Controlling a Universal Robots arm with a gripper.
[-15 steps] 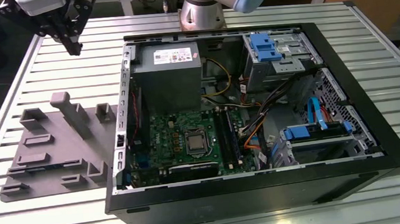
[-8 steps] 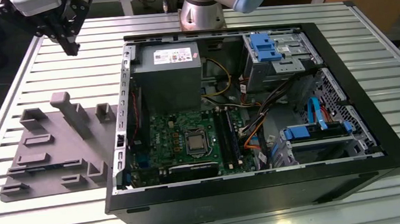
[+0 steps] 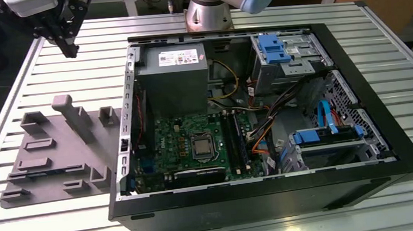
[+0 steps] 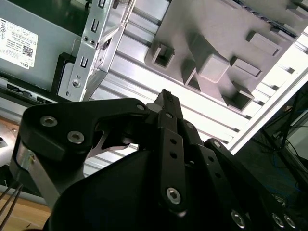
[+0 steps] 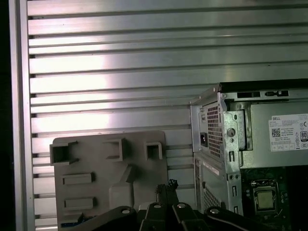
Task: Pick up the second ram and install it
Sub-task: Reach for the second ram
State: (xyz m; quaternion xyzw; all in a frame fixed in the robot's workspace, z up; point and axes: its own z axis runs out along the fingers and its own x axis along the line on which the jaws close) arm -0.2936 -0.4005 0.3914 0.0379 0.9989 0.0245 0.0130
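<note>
On the tray (image 5: 149, 178): the second ram (image 5: 77, 222) seems to be lying as a thin bluish sliver; its chips and contact edge are not showing clearly.
Gripper (image 3: 69, 50): black metal jaws are sitting together, gripping nothing, hanging over the slatted aluminium table (image 3: 87, 75).
Tray: matte grey moulded plastic is carrying raised blocks.
Hidden: gripper links are covering the tray's near edge.
Case (image 3: 382, 136): black, lying open just beside the tray.
</note>
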